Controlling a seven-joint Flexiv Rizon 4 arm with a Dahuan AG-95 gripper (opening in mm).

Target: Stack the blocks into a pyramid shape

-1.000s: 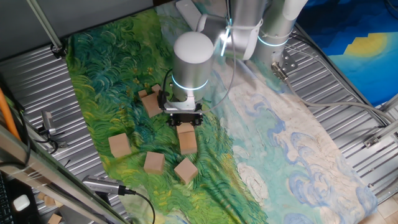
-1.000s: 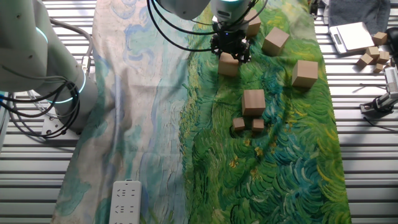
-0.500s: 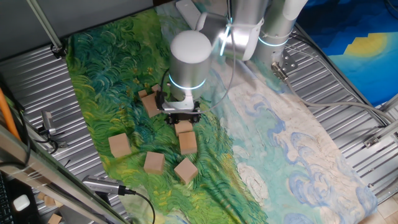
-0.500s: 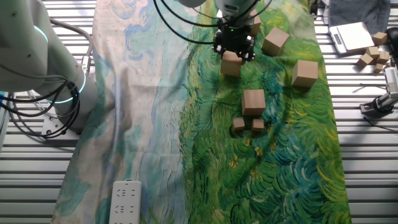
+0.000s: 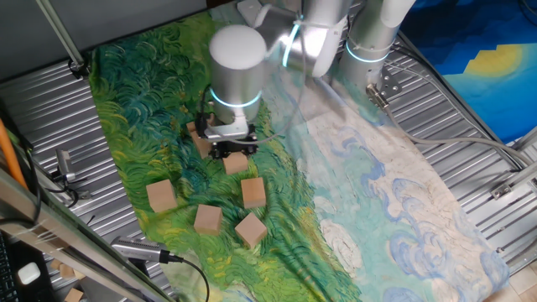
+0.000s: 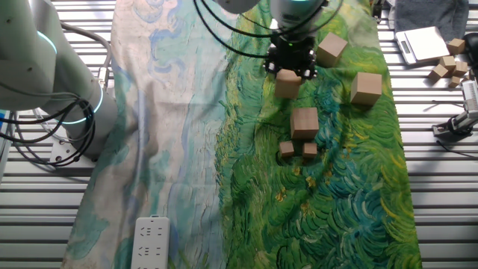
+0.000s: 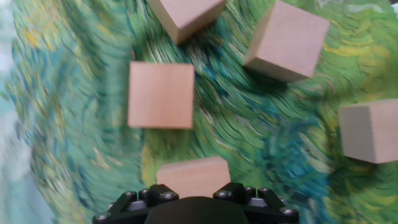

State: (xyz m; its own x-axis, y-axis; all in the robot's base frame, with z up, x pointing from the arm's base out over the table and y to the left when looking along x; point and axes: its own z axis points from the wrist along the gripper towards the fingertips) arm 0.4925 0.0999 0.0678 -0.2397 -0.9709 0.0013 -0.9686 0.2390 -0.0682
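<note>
Pinched in the claw [image 5: 232,152] is one wooden block [image 5: 236,164], and it hangs just off the cloth [image 5: 352,184]. From the other side, the claw [image 6: 292,63] grips that same block [image 6: 287,83] from above. Looking down from the hand, the held block [image 7: 193,177] sits right under the black fingers [image 7: 245,194].

I count five big blocks in one fixed view. One is in the claw. Three lie near the front edge of the cloth: a left block [image 5: 161,196], a middle block [image 5: 208,219] and a tilted block [image 5: 250,229]. Another block [image 5: 252,192] lies just behind them, close under the claw. Some more tan wood [image 5: 200,137] peeks out on the far left side of the claw, partly hidden, so I cannot tell how many pieces are there.

From the other side I also see two tiny blocks [image 6: 287,149] side by side, just near the big block [image 6: 305,122].

A white power strip [image 6: 151,242] lies at the near end of the cloth, well apart from the blocks.
</note>
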